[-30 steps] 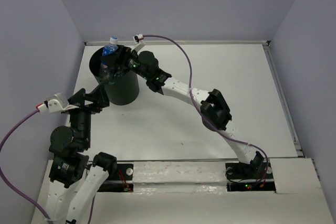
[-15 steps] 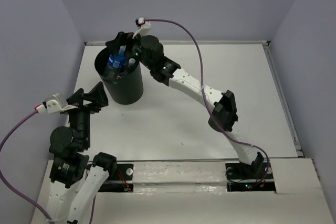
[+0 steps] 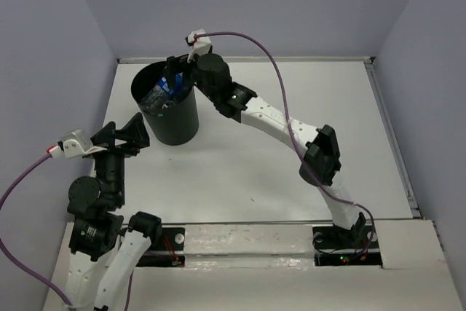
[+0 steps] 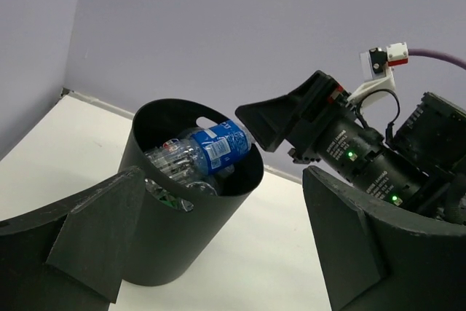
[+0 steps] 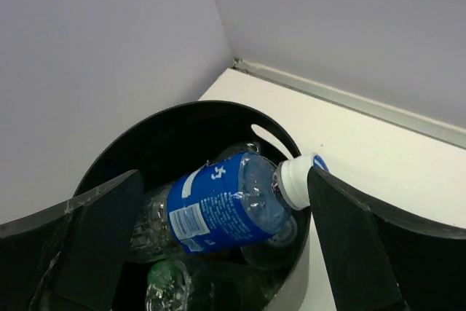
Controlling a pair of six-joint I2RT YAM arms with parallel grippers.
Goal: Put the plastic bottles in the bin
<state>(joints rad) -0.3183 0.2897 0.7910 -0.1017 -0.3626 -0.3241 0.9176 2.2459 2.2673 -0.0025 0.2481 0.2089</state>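
The black bin stands at the far left of the table. A clear bottle with a blue label lies slanted on top of the other bottles inside it, its white cap resting at the rim. Below it I see a green bottle and clear ones. My right gripper hangs open just above the bin mouth, holding nothing; the cap sits right beside one of its fingers. My left gripper is open and empty, a short way in front of the bin. The blue-label bottle reaches the rim.
The purple left wall and back wall stand close behind the bin. The right arm stretches diagonally across the white table. A raised ledge runs along the table's far edge.
The right gripper has let go of the blue-label bottle, which has dropped from above the rim down into the bin. The left gripper has stayed near the bin's side.
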